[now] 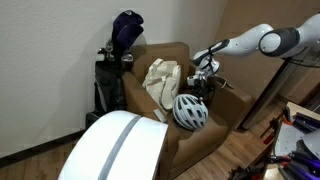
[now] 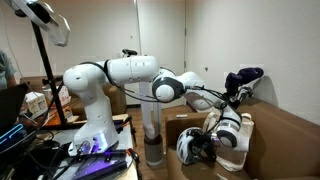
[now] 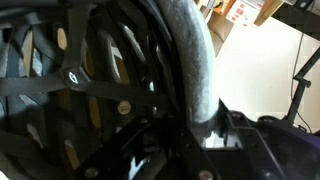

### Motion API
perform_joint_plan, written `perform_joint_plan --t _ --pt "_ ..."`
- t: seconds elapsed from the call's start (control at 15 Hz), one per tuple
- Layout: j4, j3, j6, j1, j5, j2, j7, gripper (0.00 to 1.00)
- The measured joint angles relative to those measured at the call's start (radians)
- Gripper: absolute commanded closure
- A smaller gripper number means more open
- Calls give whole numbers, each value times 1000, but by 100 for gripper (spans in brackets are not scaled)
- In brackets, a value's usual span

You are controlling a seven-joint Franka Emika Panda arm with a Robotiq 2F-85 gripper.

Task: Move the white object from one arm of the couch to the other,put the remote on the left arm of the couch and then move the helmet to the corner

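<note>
The white helmet (image 1: 188,113) with dark vents hangs over the front of the tan couch (image 1: 232,108) seat. Its dark inner side faces the camera in an exterior view (image 2: 192,148). My gripper (image 1: 205,88) reaches down from the right onto its upper edge. In the wrist view the helmet's inside and straps (image 3: 90,80) fill the left part of the picture, and the gripper (image 3: 200,130) is shut on the grey rim (image 3: 195,70). I cannot make out the white object or the remote.
A large cream cloth bag (image 1: 160,80) lies on the couch seat behind the helmet. A dark golf bag (image 1: 120,50) stands by the wall beside the couch. A glossy white curved shell (image 1: 115,145) sits in the foreground. The robot's base (image 2: 95,120) stands next to cardboard boxes.
</note>
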Motion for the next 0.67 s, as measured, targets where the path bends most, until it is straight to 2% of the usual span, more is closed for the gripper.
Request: perform_joint_plan --t 0.4,0.67 --pt "-8 3 86 0 17 -4 -45 90" --pt "-43 12 129 -16 98 -9 -44 90"
